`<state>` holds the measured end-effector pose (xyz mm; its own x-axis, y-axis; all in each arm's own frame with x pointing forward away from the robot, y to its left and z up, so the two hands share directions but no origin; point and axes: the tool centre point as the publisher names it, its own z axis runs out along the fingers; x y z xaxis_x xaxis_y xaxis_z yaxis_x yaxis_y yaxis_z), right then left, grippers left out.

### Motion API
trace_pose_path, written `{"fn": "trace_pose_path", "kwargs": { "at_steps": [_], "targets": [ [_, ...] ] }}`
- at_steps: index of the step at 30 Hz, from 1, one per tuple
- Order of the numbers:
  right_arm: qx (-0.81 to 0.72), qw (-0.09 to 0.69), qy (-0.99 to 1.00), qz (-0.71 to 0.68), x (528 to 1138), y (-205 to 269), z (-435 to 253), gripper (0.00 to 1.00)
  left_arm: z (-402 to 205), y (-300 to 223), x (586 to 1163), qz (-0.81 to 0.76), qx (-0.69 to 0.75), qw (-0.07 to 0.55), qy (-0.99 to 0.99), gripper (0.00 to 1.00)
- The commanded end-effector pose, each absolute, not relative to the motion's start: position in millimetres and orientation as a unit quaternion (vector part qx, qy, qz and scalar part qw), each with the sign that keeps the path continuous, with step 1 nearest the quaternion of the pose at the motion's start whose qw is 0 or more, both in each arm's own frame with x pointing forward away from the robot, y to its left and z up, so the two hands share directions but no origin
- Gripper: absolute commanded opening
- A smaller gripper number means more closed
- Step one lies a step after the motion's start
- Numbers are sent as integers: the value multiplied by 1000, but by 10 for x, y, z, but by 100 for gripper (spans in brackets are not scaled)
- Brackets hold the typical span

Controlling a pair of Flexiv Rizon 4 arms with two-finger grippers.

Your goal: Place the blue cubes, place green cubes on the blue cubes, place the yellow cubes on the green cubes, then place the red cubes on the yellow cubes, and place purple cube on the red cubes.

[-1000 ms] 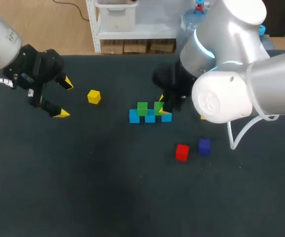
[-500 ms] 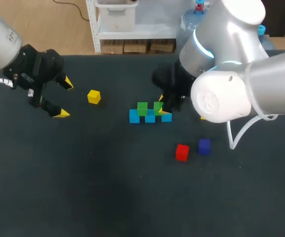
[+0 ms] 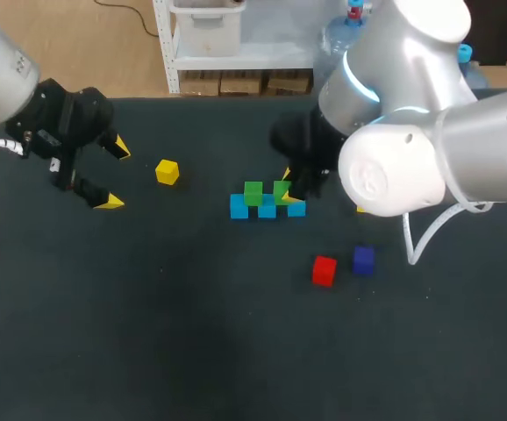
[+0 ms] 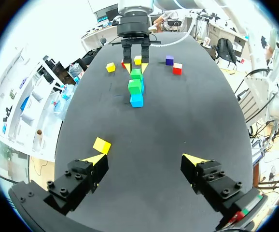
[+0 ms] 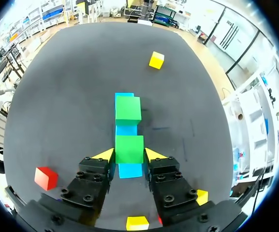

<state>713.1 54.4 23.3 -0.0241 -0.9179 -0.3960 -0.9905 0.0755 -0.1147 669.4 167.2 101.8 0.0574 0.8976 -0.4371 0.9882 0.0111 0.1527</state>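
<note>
Scarcely anything has shifted over the last second. The right pincer [image 5: 129,155] stays low over the row of blue cubes [image 3: 239,207], and its yellow tips meet two opposite sides of the second green cube [image 5: 129,149], so it is closed on that cube. The cube already rests on the blue row, straddling the middle blue cube and the one nearest the pincer. The first green cube [image 5: 128,109] sits further along the same row. With no movement between the views, I judge the set-down finished or all but finished, with only the letting go left before the green layer is complete and the yellow cubes come next.

The left pincer [image 4: 142,162] hangs wide apart with nothing between its fingers. One yellow cube [image 3: 167,171] lies on the table [image 3: 192,351] between it and the stack, well apart from both. More yellow cubes lie close to the right arm, partly hidden in the head view. The red cube [image 3: 324,270] and the purple cube [image 3: 363,259] sit near each other, clear of the stack.

Room is generous: the stack stands mid-table, far from every edge. The right fingers would spread across the row, not along it, and bare table lies on both sides. The one tight spot is the first green cube just ahead — a straight lift looks safest.
</note>
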Motion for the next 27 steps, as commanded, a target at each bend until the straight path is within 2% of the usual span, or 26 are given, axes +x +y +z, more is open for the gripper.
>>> {"fn": "trace_pose_path", "kwargs": {
  "at_steps": [1, 4, 18, 20, 27],
  "targets": [
    [-673, 186, 708, 100, 7152, 547, 225, 39, 1009, 1683, 6693, -107, 696, 215, 677, 100],
    [-674, 186, 708, 101, 7152, 547, 225, 44, 1009, 1683, 6693, -107, 696, 215, 677, 100],
    [-673, 186, 709, 100, 7152, 506, 269, 50, 1009, 1683, 6693, -107, 696, 215, 677, 100],
    [-672, 187, 709, 98, 7146, 483, 314, 56, 1009, 1683, 6693, -107, 696, 215, 677, 100],
    [-669, 194, 712, 91, 7114, 368, 523, 58, 1009, 1683, 6693, -107, 696, 215, 677, 100]
  ]
}}
